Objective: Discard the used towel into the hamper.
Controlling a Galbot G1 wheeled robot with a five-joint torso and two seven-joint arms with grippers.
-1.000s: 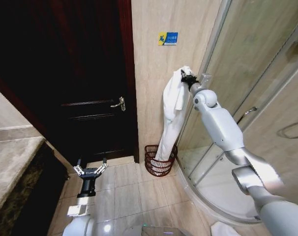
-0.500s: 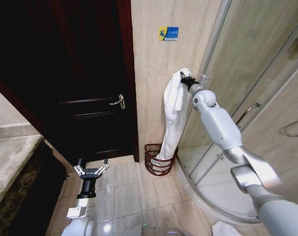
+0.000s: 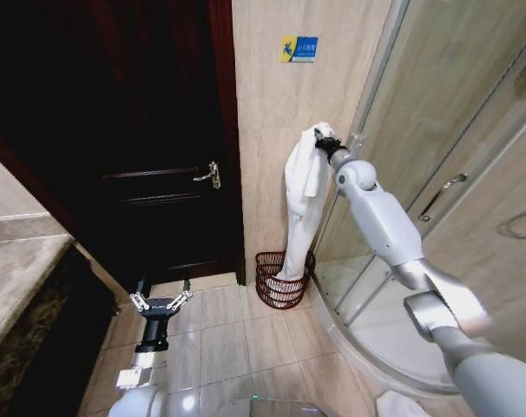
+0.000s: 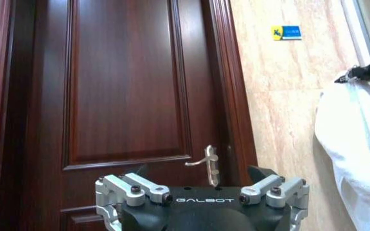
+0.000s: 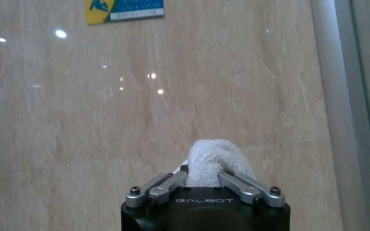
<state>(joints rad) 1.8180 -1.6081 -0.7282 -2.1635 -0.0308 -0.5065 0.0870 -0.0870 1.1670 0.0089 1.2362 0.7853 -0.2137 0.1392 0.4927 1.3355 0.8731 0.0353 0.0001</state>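
You have two grippers and two task things here: one towel and one hamper.

Your right gripper (image 3: 323, 142) is raised high, close to the beige wall, with its fingers closed on the top of the white towel (image 3: 302, 204). In the right wrist view you can see the bunched cloth (image 5: 212, 161) pinched between the two fingers (image 5: 244, 182). The towel hangs down straight from this grip as one long strip, and its lower end reaches into the hamper (image 3: 281, 282), inside the rim. The hamper is one small round basket of dark red-brown open weave. It stands on the tiled floor at the foot of the wall, between the dark wooden door (image 3: 159, 156) and the glass shower enclosure (image 3: 437, 174).

Your left gripper (image 3: 160, 303) is low, over the floor tiles in front of the door, well apart from the hamper. Its fingers are spread wide and hold nothing. In the left wrist view it points at the door, where one metal handle (image 4: 208, 163) shows, and the towel hangs at the edge of that view.

On the wall above the towel there is one small blue and yellow sign (image 3: 298, 48).
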